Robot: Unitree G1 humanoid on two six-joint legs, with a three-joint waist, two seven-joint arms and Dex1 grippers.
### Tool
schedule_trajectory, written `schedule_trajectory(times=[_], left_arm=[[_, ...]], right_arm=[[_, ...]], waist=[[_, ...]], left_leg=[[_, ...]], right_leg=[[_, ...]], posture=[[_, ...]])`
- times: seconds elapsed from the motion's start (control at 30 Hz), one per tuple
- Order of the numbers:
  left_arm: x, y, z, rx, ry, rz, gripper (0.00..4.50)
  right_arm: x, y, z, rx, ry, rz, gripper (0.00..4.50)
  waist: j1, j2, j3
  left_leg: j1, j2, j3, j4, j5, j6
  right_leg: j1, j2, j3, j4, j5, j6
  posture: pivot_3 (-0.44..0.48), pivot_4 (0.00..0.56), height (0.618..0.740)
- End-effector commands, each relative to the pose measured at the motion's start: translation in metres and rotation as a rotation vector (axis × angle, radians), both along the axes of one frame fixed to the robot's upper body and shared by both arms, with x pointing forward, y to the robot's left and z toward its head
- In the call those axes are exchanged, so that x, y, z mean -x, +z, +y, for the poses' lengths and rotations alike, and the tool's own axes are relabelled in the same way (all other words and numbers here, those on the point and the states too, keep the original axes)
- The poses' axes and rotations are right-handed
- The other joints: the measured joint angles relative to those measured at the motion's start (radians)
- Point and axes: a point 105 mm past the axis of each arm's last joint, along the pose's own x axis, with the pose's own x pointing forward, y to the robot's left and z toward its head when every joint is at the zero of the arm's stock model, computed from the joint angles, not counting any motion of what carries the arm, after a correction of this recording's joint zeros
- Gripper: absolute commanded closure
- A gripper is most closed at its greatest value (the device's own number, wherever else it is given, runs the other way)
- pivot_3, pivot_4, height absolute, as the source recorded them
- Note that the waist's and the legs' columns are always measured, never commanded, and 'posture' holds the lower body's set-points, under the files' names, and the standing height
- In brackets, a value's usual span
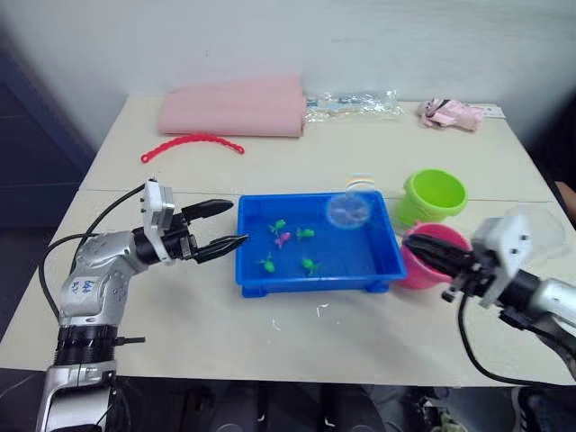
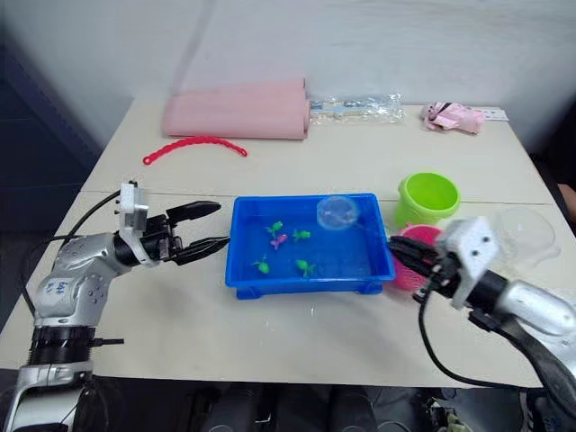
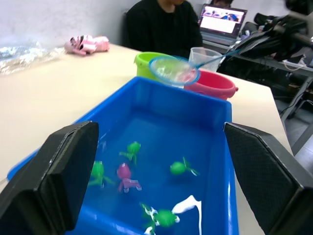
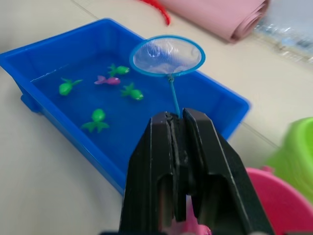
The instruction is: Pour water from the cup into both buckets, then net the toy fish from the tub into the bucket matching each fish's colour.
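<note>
The blue tub (image 1: 255, 273) sits mid-table holding water, several green fish (image 1: 267, 264) and one pink fish (image 1: 283, 238). My right gripper (image 1: 412, 243) is shut on the thin handle of the net (image 4: 167, 56), whose blue hoop hovers empty over the tub's far right corner. The pink bucket (image 1: 421, 270) stands right of the tub, under my right gripper. The green bucket (image 1: 436, 195) is just behind it. The clear cup (image 2: 526, 231) stands at the far right. My left gripper (image 1: 221, 225) is open, empty, just left of the tub's left wall.
A red beaded strip (image 1: 191, 143), a folded pink cloth (image 1: 234, 108), a clear plastic bag (image 1: 355, 104) and a small pink toy (image 1: 450, 113) lie along the table's far side. A person with a laptop (image 3: 222, 19) sits beyond the table.
</note>
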Motion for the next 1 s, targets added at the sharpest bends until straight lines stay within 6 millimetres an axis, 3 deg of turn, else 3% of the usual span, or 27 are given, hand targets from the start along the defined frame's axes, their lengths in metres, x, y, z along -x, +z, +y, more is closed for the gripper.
schedule_trajectory(times=[0.03,0.2,0.43,0.6,1.0], left_arm=[[0.014,0.007,0.005,-0.042,-0.003,-0.014,0.08],[0.020,0.007,0.009,-0.072,0.009,-0.009,0.08],[0.022,0.004,0.005,-0.082,0.009,-0.010,0.08],[0.024,-0.005,0.008,-0.141,0.006,-0.012,0.08],[0.019,-0.006,0.011,-0.213,-0.040,-0.053,0.08]], right_arm=[[-0.008,-0.011,0.031,0.023,0.116,0.063,4.50],[-0.002,-0.018,0.058,0.051,0.272,0.120,4.50],[0.002,-0.021,0.063,0.073,0.341,0.170,4.50],[-0.009,-0.030,0.054,0.107,0.251,0.239,4.50],[-0.032,-0.043,0.065,0.108,0.163,0.265,4.50]], waist=[[0.001,0.000,0.000],[0.016,0.000,0.000],[0.016,0.000,0.000],[0.014,0.000,0.000],[0.013,0.000,0.000]], left_leg=[[0.000,0.000,0.001,0.000,0.000,0.000],[0.000,-0.001,0.002,0.000,0.000,0.000],[0.000,0.000,0.003,0.000,-0.001,0.000],[0.000,0.000,0.004,0.000,-0.001,0.000],[0.000,0.001,0.007,-0.001,-0.001,0.000]], right_leg=[[0.000,0.000,-0.001,0.000,0.000,0.000],[-0.001,0.000,-0.002,0.000,0.000,0.000],[-0.002,0.000,-0.002,-0.001,0.000,0.000],[-0.002,0.000,-0.001,-0.001,0.000,0.000],[-0.005,0.000,0.000,0.000,0.000,0.000]], posture=[[0.000,0.150,0.740],[0.000,0.150,0.740],[0.000,0.150,0.740],[0.000,0.150,0.740],[0.000,0.150,0.740]])
